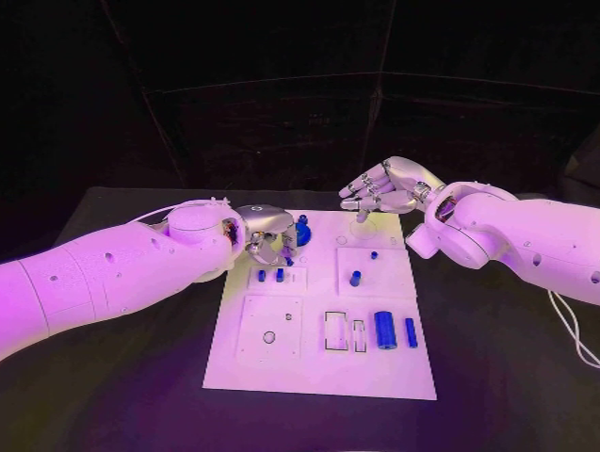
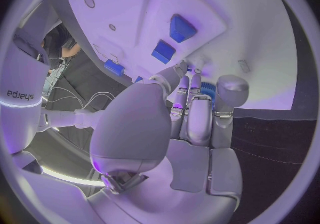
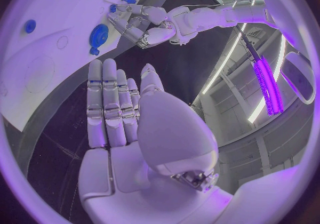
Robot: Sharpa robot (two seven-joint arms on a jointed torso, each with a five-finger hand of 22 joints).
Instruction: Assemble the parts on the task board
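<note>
The white task board (image 1: 314,363) lies mid-table. Near its far left corner my left hand (image 1: 263,235) pinches a small blue part beside a ribbed blue round part (image 1: 301,231). In the left wrist view that round part (image 2: 208,88) lies beyond the fingers, not between them and the thumb. My right hand (image 1: 381,188) hovers over the board's far edge, its fingers (image 3: 110,101) straight and holding nothing. The right wrist view shows the round part (image 3: 98,36) on the board beside the left hand (image 3: 143,24).
Small blue pegs (image 1: 260,275) (image 1: 355,278) stand in the board's middle blocks. Two blue cylinders (image 1: 384,330) (image 1: 411,330) lie at the near right beside empty slots (image 1: 336,330). A round hole (image 1: 268,336) sits near left. Black table (image 1: 503,377) surrounds the board.
</note>
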